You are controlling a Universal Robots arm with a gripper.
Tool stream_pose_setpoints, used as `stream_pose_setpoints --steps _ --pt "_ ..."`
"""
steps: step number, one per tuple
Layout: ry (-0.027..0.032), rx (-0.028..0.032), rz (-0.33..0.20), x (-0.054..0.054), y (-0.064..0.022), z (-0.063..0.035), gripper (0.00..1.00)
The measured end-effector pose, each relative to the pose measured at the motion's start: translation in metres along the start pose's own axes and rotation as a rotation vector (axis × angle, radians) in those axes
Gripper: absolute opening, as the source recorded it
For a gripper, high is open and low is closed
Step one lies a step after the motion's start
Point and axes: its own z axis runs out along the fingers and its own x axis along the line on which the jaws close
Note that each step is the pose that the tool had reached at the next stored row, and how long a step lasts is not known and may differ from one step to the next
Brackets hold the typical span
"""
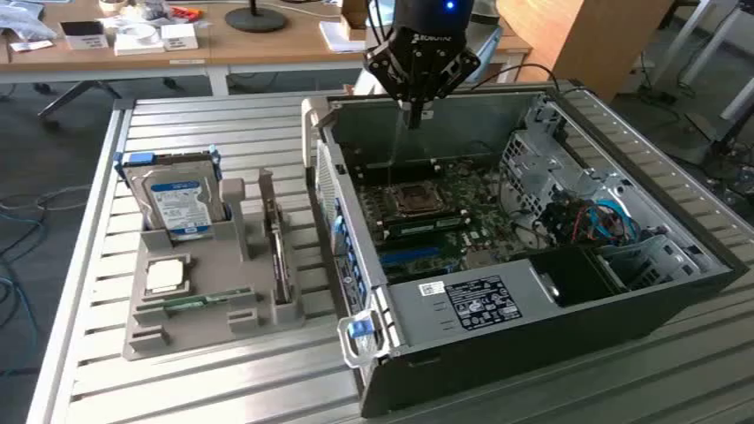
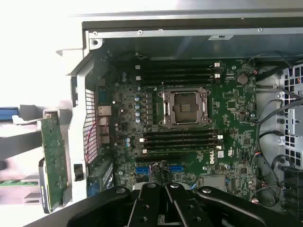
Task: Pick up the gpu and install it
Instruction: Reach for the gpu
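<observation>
The gpu (image 1: 278,240) stands on edge in a slot of the grey holder tray (image 1: 207,331), on the exterior view's left of the open computer case (image 1: 554,300). Its green board (image 2: 52,161) also appears in the wrist view, just outside the case wall. My gripper (image 1: 414,111) hangs over the far rim of the case, well away from the gpu. Its fingers are shut together with nothing between them. In the wrist view the gripper (image 2: 160,191) looks straight down on the motherboard (image 2: 236,118) and its bare processor socket (image 2: 184,108).
The tray also carries a silver hard drive (image 1: 179,208) with a blue-white label, a processor chip (image 1: 165,276) and a narrow memory stick (image 1: 203,302). Cables and drive cages (image 1: 589,221) fill the case's right side. Everything rests on a slatted metal table (image 1: 224,132).
</observation>
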Motion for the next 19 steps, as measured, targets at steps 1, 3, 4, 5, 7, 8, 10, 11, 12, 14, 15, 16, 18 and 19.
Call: stream_pose_setpoints --steps 1,3,4,5,7,8,10,11,12,14,15,16,18,19 --pt "0.0000 -0.0001 0.000 0.0000 0.0000 0.0000 0.11" --pt "0.0000 -0.0001 0.000 0.0000 0.0000 0.0000 0.11" --pt "0.0000 -0.0001 0.000 0.0000 0.0000 0.0000 0.11" --pt "0.0000 -0.0001 0.000 0.0001 0.0000 0.0000 0.11" --pt "-0.0001 -0.0001 0.000 0.0008 0.0000 0.0001 0.11" --pt "0.0000 -0.0002 0.000 0.0011 -0.0001 0.0000 0.11" --pt "-0.0001 -0.0001 0.000 0.0019 -0.0001 0.0000 0.11" --pt "-0.0001 -0.0001 0.000 0.0024 -0.0002 0.0000 0.11" --pt "-0.0001 -0.0001 0.000 0.0030 -0.0002 -0.0001 0.11" --pt "-0.0001 -0.0001 0.000 0.0046 -0.0004 -0.0001 0.11" --pt "-0.0001 -0.0001 0.000 0.0054 -0.0004 -0.0001 0.11" --pt "0.0000 0.0000 0.000 0.0063 -0.0005 -0.0002 0.11" --pt "-0.0001 -0.0001 0.000 0.0080 -0.0006 -0.0002 0.11" --pt "-0.0001 -0.0001 0.000 0.0088 -0.0006 -0.0002 0.11"
